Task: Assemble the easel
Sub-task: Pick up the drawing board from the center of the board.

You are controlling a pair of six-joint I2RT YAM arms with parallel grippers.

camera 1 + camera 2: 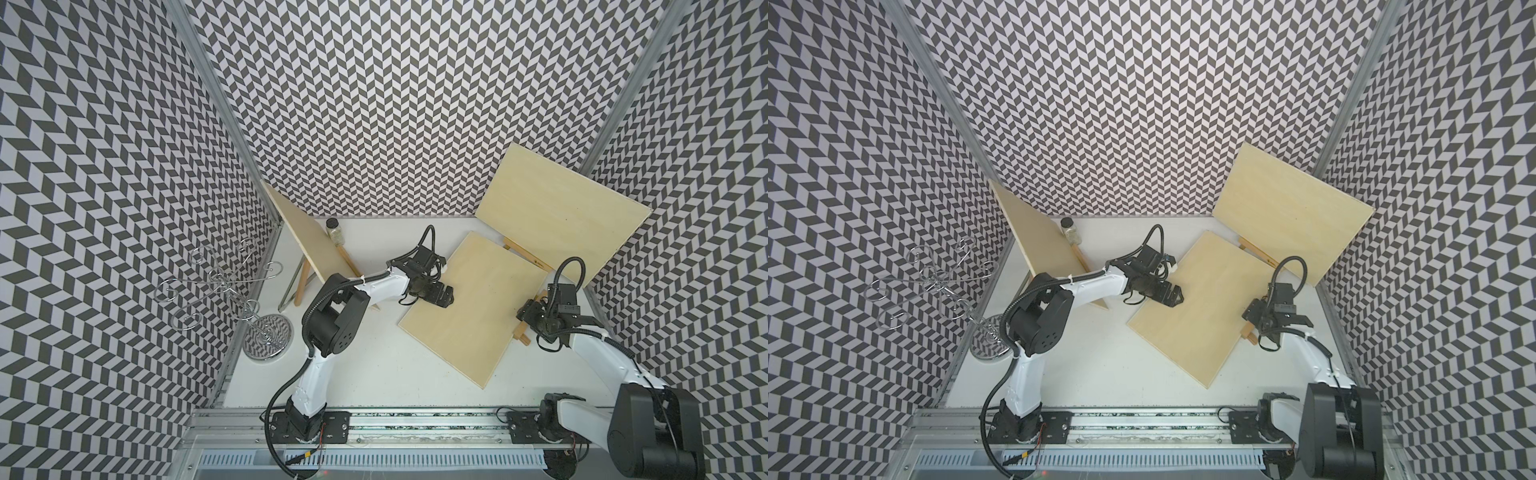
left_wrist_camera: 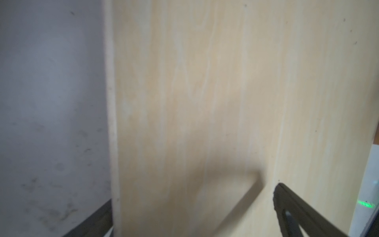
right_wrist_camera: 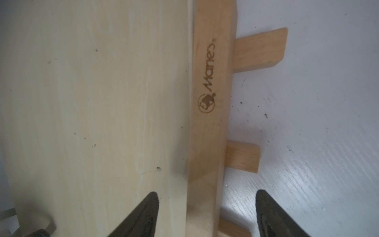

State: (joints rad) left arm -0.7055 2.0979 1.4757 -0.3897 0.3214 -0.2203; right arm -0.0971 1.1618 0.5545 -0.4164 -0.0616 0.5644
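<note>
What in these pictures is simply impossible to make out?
The easel under the flat board: in both top views the board covers all but a few wooden ends.
What the jar holds: too small in the top views.
Whether the left gripper touches the board: left wrist view is blurred, and the board hides part of one finger.
The right gripper above its fingertips: cut off by the right wrist view's edge.
</note>
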